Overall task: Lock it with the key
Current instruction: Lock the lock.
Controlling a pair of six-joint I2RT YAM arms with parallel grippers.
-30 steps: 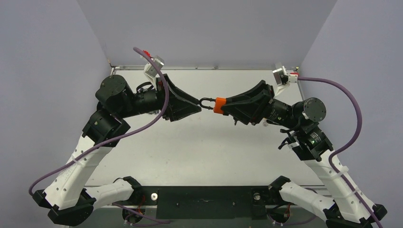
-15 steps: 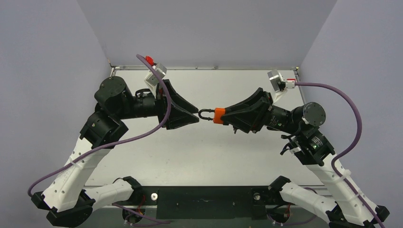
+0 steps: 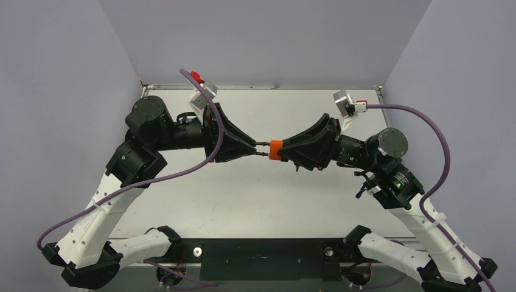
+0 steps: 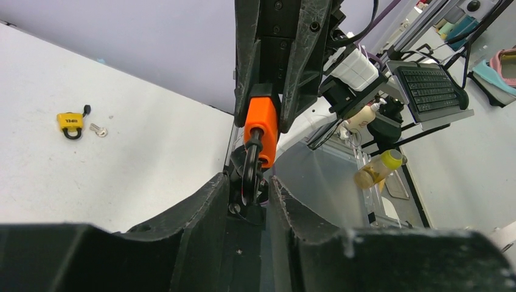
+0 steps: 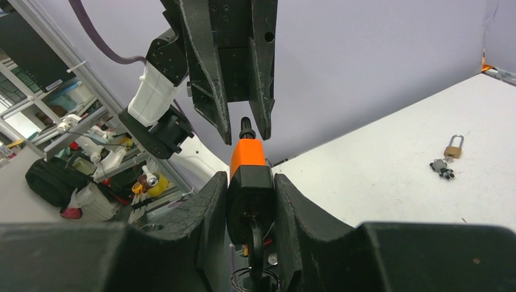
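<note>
An orange and black padlock point(image 3: 277, 149) hangs in mid-air over the middle of the table, with my right gripper point(image 3: 283, 150) shut on its black body point(image 5: 249, 188). A black key point(image 5: 254, 243) sits in the keyhole at the lock's rear end, and a wire ring point(image 5: 252, 281) hangs from it. The dark shackle point(image 4: 249, 170) points at my left gripper point(image 4: 249, 181). Its fingers point(image 5: 219, 91) stand on either side of the shackle with thin gaps showing.
A small yellow padlock point(image 4: 71, 121) and a loose key point(image 4: 97, 129) lie on the white table point(image 3: 255, 201). A brass padlock point(image 5: 453, 148) with a dark key point(image 5: 442, 169) lies near the other side. Purple walls enclose the table on three sides.
My left gripper has slid forward over the shackle and its jaws have narrowed. My right arm shifted the padlock slightly left and lower, still gripping it.
</note>
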